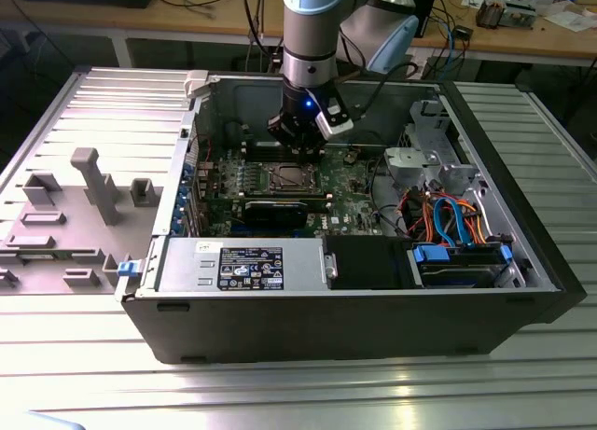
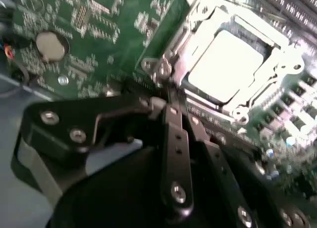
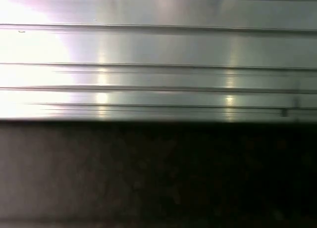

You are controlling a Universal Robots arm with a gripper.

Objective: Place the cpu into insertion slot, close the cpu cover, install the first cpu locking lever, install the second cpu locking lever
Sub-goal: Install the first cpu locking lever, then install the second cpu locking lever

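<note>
Now we see the gripper (image 2: 171, 107) with its jaws together, tips low beside the insertion slot (image 2: 233, 65) at the upper right of the second wrist view. Inside, the cpu (image 2: 225, 62) lies framed by the cpu cover (image 2: 198, 20), just beyond the jaws.

The arm (image 1: 308, 38) hangs straight down — gripper (image 1: 297, 143) low, jaws pressed together.

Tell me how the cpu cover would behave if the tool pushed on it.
The cpu cover looks like thin stamped metal with a cut-out middle, so it would likely flex a little rather than stay rigid. Its shiny surface suggests the tool could slip on it. It lies flat over the cpu, so it probably won't tip.
</note>
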